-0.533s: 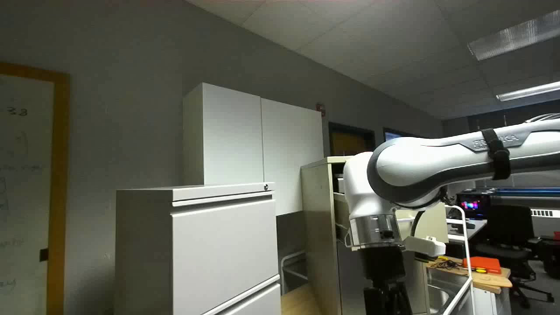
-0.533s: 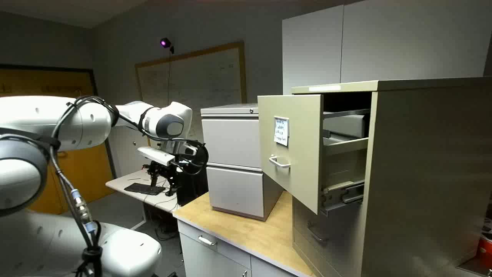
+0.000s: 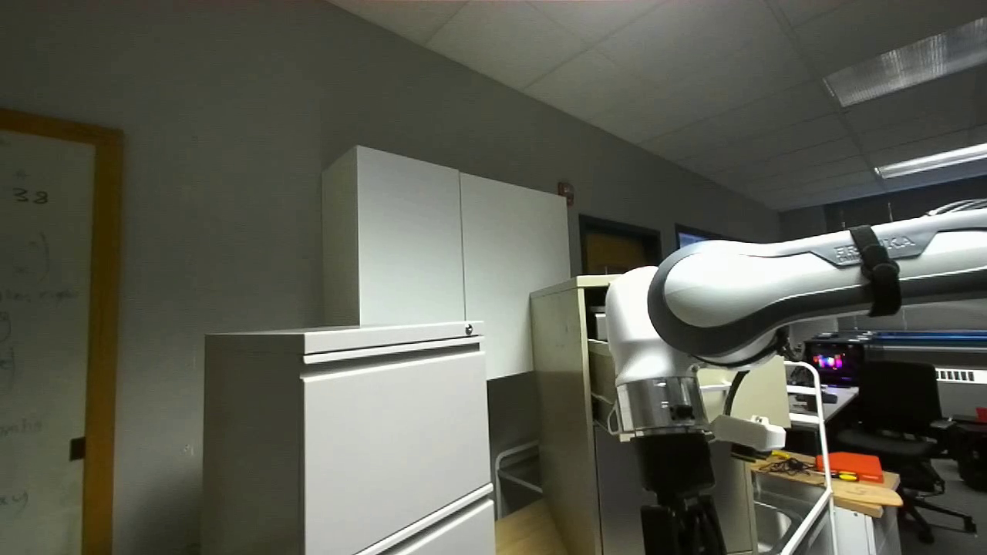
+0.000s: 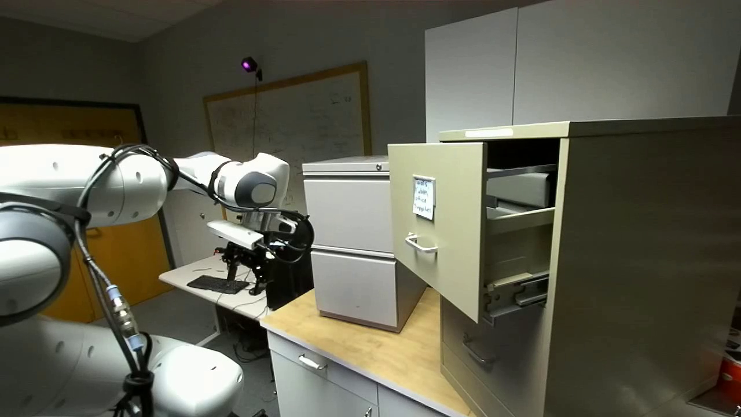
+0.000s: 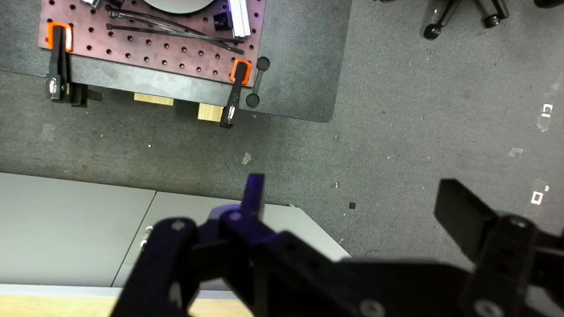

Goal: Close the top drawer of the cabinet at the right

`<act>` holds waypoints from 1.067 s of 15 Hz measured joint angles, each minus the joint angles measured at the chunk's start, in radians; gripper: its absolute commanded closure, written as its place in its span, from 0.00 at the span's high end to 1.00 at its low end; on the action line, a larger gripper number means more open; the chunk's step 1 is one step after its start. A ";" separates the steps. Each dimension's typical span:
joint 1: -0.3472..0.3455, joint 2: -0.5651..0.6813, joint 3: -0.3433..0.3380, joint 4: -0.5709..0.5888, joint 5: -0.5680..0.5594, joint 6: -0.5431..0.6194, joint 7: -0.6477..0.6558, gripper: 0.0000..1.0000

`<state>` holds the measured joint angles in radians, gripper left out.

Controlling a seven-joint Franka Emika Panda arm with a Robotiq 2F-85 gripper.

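Observation:
The cabinet is tall, beige metal and stands at the right in an exterior view; it also shows behind my arm in an exterior view. Its top drawer is pulled well out, with a paper label and a handle on the front; its side shows in an exterior view. A grey box-like item lies inside. My gripper hangs pointing down, apart from the drawer, and is partly cut off in an exterior view. In the wrist view the gripper is open and empty, over floor; the drawer is out of view there.
A pale grey two-drawer cabinet stands on a wooden countertop beside the beige cabinet. A white cupboard hangs behind. In the wrist view, a table with a pegboard and clamps lies at the upper left, base cabinets at the lower left.

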<state>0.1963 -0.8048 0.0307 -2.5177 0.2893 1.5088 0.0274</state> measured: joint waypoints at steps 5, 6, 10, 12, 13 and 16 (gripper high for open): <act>-0.028 0.001 0.020 -0.002 -0.003 0.007 0.000 1.00; -0.037 0.000 0.028 -0.002 -0.007 0.021 0.000 1.00; -0.079 -0.003 0.073 -0.002 -0.112 0.144 0.000 0.70; -0.099 -0.008 0.087 -0.001 -0.184 0.215 0.003 0.56; -0.110 -0.013 0.090 -0.001 -0.222 0.251 0.006 0.46; -0.147 -0.035 0.091 0.000 -0.334 0.341 0.016 0.24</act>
<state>0.0492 -0.8399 0.1220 -2.5181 -0.0451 1.8501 0.0430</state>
